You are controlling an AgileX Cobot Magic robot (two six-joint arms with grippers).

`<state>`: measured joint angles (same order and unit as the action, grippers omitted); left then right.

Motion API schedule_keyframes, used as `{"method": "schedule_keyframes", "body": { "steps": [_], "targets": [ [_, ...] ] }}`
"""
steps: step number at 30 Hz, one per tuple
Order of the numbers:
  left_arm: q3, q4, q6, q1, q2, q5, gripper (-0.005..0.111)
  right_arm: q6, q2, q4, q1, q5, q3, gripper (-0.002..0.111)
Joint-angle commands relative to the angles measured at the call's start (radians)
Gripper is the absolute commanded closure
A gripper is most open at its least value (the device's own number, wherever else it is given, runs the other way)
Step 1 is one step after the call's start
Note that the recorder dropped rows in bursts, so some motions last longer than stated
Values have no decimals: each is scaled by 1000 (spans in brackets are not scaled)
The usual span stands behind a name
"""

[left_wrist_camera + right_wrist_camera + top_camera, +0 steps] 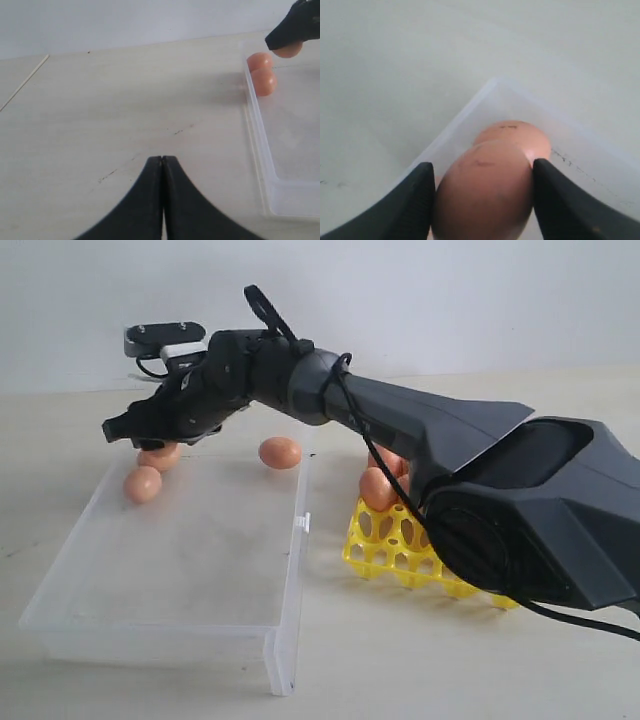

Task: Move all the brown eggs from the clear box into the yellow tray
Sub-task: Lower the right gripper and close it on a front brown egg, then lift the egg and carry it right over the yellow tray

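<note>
My right gripper (pixel 140 438) reaches across to the far left corner of the clear box (pixel 300 540). It is shut on a brown egg (pixel 485 190), with a finger (pixel 420 200) pressed on each side of it. That egg (pixel 162 456) is now lifted above the other eggs in the box. A second egg (pixel 512 132) lies just behind it in the corner, and another egg (pixel 280 452) rests by the far wall. More eggs (pixel 378 488) sit in the yellow tray (pixel 385 540), mostly hidden by the arm. My left gripper (pixel 162 158) is shut and empty over bare table beside the box.
The right arm's dark body (pixel 520 500) covers most of the tray. The box's low wall (pixel 257 130) with its latch tab (pixel 302 524) runs between the box floor and the tray. A pale wall stands behind the table.
</note>
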<state>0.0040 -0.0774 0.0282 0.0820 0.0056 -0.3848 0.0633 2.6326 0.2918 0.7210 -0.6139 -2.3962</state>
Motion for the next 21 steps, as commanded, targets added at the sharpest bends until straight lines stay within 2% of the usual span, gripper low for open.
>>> {"method": "schedule_keyframes", "body": {
  "steps": [1,14,17,21],
  "targets": [
    [-4,2,2,-6,-6,6,107,101,-51,29,24,-39,-2,108],
    [-4,2,2,-6,-6,6,107,112,-164,-39,53,-43,31,108],
    [-4,2,2,-6,-6,6,107,120,-267,-20,58,164,212,108],
    [-4,2,2,-6,-6,6,107,151,-370,-22,58,320,381,108]
  ]
}}
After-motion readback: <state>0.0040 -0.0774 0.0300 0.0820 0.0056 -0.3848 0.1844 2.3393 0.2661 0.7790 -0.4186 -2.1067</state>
